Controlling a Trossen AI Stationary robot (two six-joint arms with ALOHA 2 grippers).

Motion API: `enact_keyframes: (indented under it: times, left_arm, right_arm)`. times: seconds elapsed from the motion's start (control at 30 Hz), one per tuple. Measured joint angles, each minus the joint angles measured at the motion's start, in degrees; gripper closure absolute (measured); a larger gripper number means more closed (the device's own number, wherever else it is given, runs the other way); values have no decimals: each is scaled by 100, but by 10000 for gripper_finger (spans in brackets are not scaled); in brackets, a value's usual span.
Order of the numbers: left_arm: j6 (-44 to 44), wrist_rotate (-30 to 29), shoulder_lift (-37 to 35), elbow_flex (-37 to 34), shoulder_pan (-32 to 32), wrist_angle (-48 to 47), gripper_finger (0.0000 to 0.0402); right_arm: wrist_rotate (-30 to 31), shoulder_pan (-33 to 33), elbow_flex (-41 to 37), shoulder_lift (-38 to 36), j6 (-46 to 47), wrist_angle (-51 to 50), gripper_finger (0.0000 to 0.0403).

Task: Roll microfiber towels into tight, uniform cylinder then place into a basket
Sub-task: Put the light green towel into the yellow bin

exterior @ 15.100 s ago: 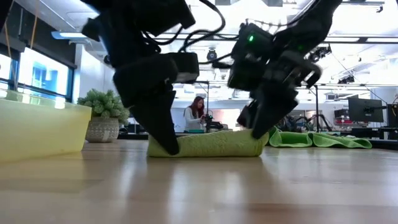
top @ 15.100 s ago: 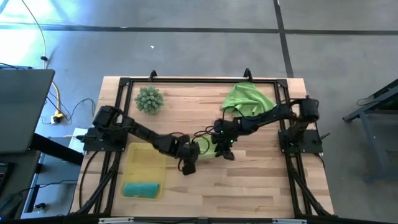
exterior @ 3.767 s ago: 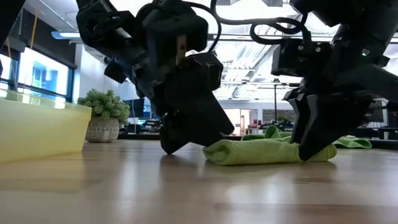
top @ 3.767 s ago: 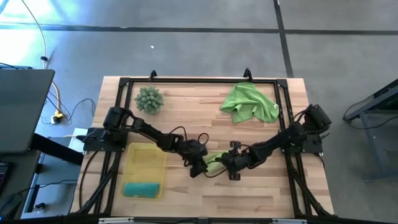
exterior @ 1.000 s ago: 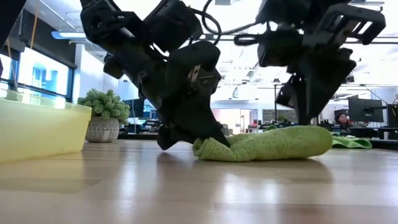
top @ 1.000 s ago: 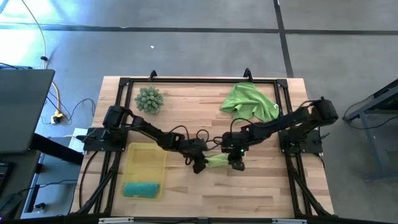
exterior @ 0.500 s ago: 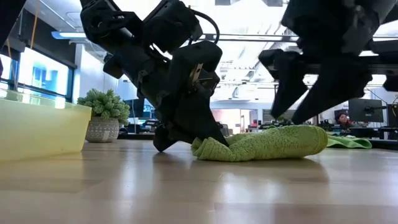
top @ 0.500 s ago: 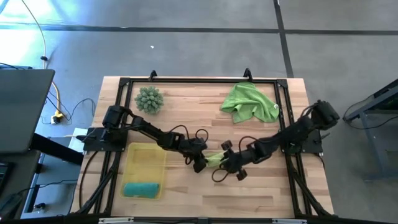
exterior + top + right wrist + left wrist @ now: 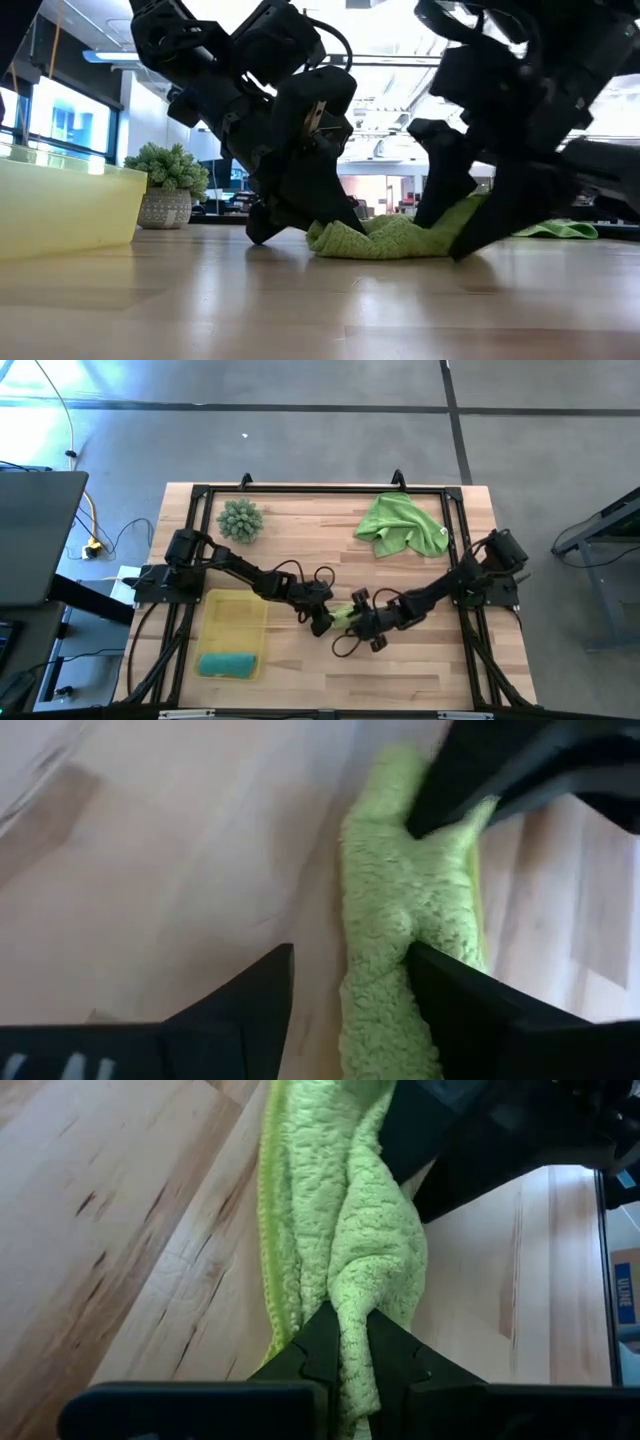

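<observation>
A lime green towel (image 9: 345, 612), loosely rolled, lies on the table's middle near the front; it also shows in the low view (image 9: 385, 238). My left gripper (image 9: 322, 624) is shut on its left end. My right gripper (image 9: 362, 628) is open and stands astride the roll's right part, fingertips down at the table (image 9: 470, 230). A second lime green towel (image 9: 400, 525) lies crumpled at the far right. The teal towel (image 9: 228, 663) lies rolled in the yellow basket (image 9: 235, 615) at the front left. My left gripper pinches the roll's left end (image 9: 352, 1305) between its two fingers (image 9: 322, 1342), several layers bunched together. The fingers slant down from the table's left and lie along the roll. The roll lies on the table. My right gripper is open over the roll from above, fingers across it. One finger (image 9: 455, 995) lies against the roll's side (image 9: 395, 950); the other (image 9: 250, 1005) stands apart on the bare wood.
A spiky pale-green potted plant stands at the far left. A black frame (image 9: 320, 490) runs round the table's edges. Bare wood (image 9: 400, 670) lies along the near edge, right of the basket.
My right gripper has lifted off the top of the roll, opened, swung toward the near edge and come down with a finger on either side of the roll. My left gripper has kept its hold on the left end. The roll has stayed on the table.
</observation>
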Motion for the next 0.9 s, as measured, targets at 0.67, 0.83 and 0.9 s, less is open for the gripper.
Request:
enact_keyframes:
  times: [0.67, 0.83, 0.9]
  left_arm:
    - [200, 353, -21, -10, 6, 27, 383]
    - [682, 387, -130, -13, 16, -28, 367]
    - [1002, 447, -156, -17, 79, -58, 354]
  right_arm:
    - [-54, -252, 97, 114, 430, -235, 210]
    - [-476, -437, 98, 114, 799, -300, 213]
    - [-655, -522, 100, 116, 976, -322, 219]
